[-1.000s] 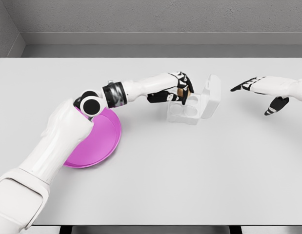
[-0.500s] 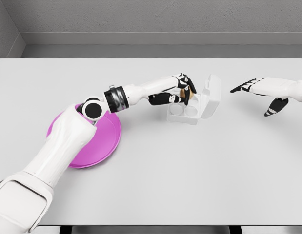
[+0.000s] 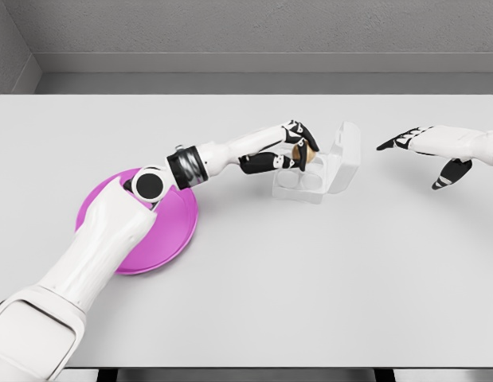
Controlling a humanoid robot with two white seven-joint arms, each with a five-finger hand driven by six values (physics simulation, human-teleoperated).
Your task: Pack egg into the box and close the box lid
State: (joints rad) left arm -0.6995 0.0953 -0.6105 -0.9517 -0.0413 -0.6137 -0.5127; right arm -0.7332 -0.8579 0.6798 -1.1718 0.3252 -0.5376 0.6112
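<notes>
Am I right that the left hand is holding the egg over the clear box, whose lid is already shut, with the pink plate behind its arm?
Not quite. In the head view the lid is open, standing up at the right side of the clear box. The rest holds: the left hand grips the egg above the box, and the pink plate lies partly under that arm.

Both arms are glossy white with smooth, rounded shells. The left arm (image 3: 95,247) has a boxy white shoulder block with thin dark seams, a round black joint cap ringed in white at the elbow, and a grey metallic band edged in black on the forearm. The left hand (image 3: 290,149) and right hand (image 3: 437,151) are white with black fingers (image 3: 449,173).
</notes>
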